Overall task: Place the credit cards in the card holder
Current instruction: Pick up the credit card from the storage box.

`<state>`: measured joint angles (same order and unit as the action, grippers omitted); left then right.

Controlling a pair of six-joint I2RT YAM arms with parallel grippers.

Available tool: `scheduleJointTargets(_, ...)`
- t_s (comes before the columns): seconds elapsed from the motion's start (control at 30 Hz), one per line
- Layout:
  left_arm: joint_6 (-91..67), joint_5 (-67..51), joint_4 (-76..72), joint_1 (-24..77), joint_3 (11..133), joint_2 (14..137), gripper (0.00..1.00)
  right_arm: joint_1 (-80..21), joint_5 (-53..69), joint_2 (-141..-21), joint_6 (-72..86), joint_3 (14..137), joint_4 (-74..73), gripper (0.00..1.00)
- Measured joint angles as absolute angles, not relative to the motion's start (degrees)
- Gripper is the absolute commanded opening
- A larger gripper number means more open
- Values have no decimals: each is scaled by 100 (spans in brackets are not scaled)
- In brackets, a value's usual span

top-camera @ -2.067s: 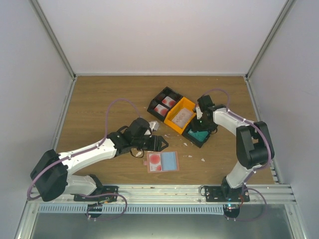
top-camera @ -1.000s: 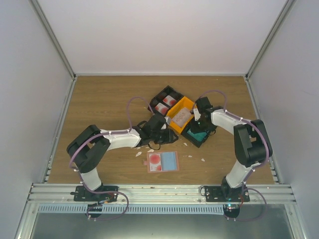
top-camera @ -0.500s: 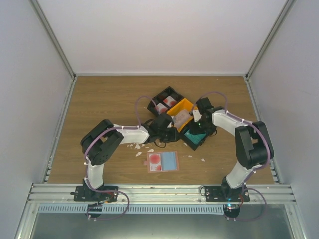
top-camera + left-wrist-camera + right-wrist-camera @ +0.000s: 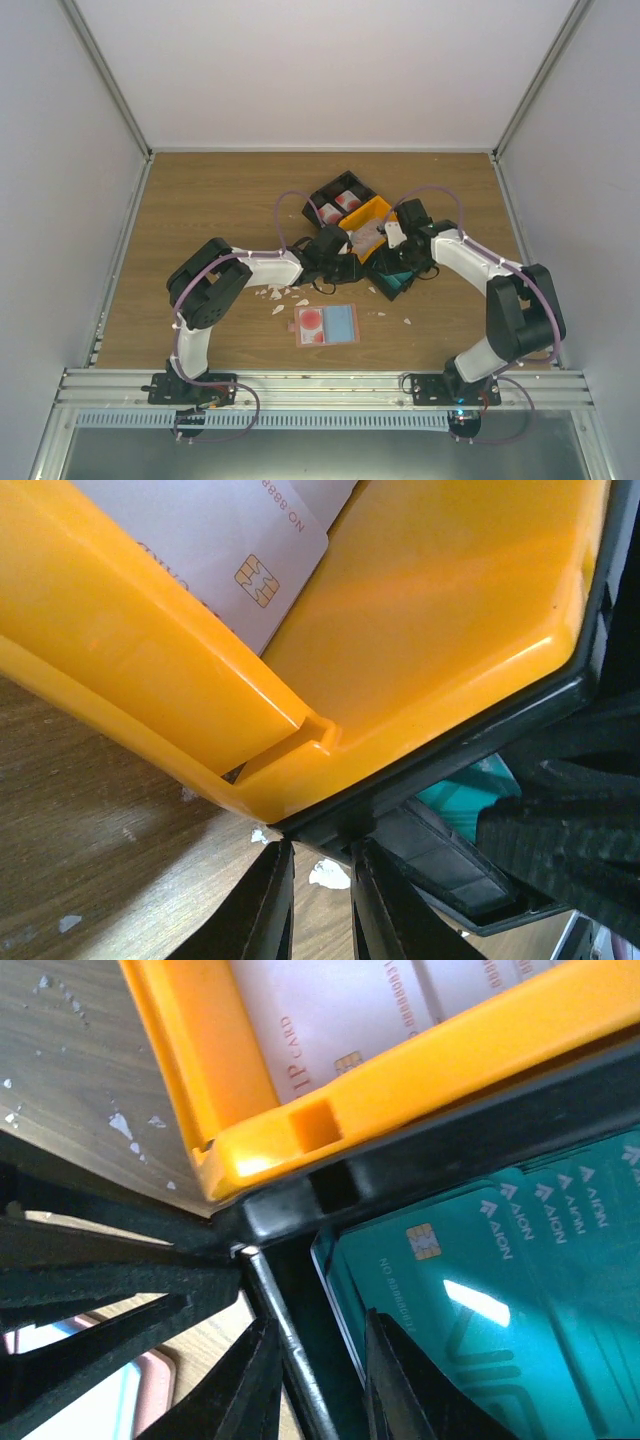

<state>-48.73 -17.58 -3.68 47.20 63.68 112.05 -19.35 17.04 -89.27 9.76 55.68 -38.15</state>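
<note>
The left gripper (image 4: 320, 865) has its jaws a narrow slit apart, the tips right at the near corner of the black bin (image 4: 440, 865), under the lip of the orange bin (image 4: 430, 660); only a crumb on the table shows through the slit, and whether the tips pinch that corner cannot be told. The right gripper (image 4: 318, 1325) straddles the same bin's wall from the other side, one finger outside, the other inside over the teal cards (image 4: 480, 1280), jaws close together; it is unclear whether they clamp the wall, and no card is between them. Beyond, the white cards (image 4: 220, 540) lie flat in the orange bin, and a second black bin (image 4: 322, 190) farther back holds red-and-white cards (image 4: 340, 205). The card holder (image 4: 325, 324) lies opened flat on the table (image 4: 200, 220), near the arms and apart from the bins, with white crumbs (image 4: 278, 295) to its left. Judging by this, the task has barely begun: save for red-and-white in the left half of the holder, the cards seen are in their bins, neither gripper carries one, and each must be lifted out and slid into the holder
</note>
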Motion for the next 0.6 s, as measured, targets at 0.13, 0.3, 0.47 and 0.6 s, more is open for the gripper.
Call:
scheduleJointTargets(0.13, -4842, -1758, -362, 4720, 6377, 11209, 20, -2051, 1693, -8871, 1044, 5544, -3848, 26)
scheduleJointTargets(0.3, -4812, -1758, -362, 4720, 6383, 11214, 20, -2139, 1664, -8853, 1105, 5544, -3892, 27)
scheduleJointTargets(0.47, -4775, -1761, -362, 4720, 6390, 11216, 20, -2211, 1494, -8895, 1140, 5564, -3948, 24)
scheduleJointTargets(0.6, -4705, -1758, -344, 4720, 6414, 11216, 20, -2268, 1295, -9085, 1160, 5568, -4121, 15)
